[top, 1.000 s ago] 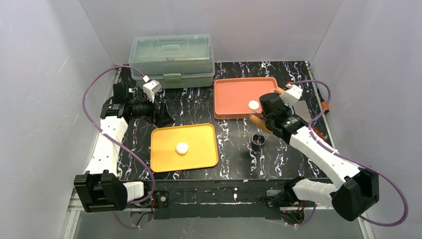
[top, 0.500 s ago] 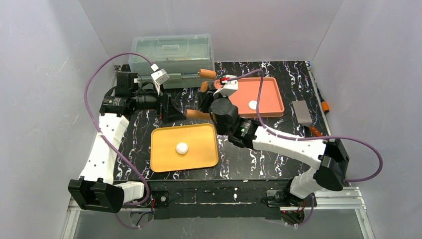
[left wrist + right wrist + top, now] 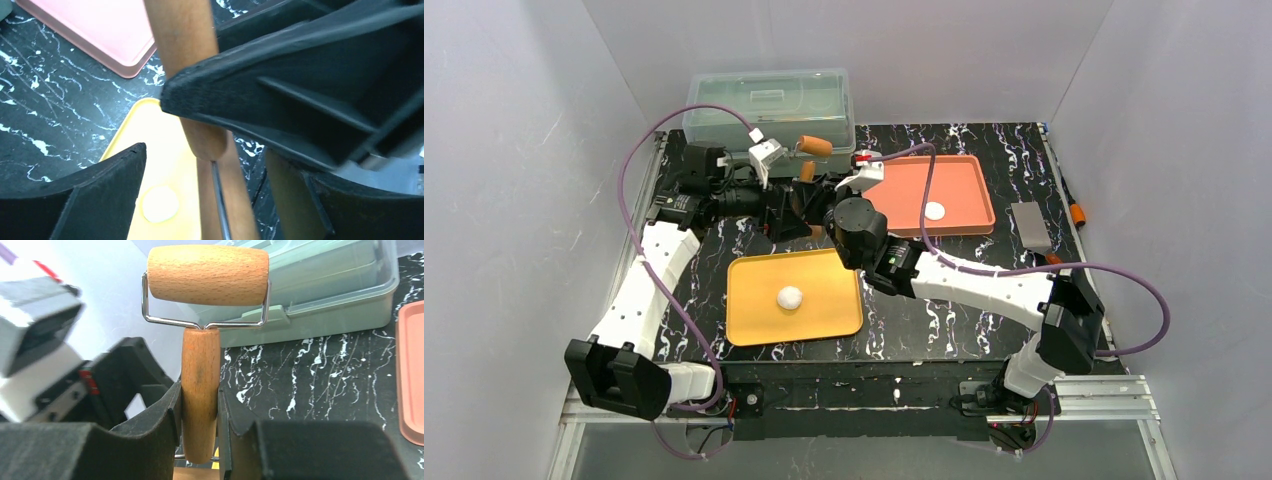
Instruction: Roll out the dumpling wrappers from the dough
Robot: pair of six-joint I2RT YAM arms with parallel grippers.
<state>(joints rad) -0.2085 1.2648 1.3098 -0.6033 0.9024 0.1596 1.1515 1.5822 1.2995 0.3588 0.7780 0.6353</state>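
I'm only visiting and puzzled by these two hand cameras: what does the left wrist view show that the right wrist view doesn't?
Only the left wrist view shows the dough, a white lump on the yellow tray. Only the right wrist view shows the roller's wooden drum, the translucent lidded box behind it, and the right tool clamped on the roller's handle. Both show that wooden handle, a piece of the pink tray and the black marbled table.
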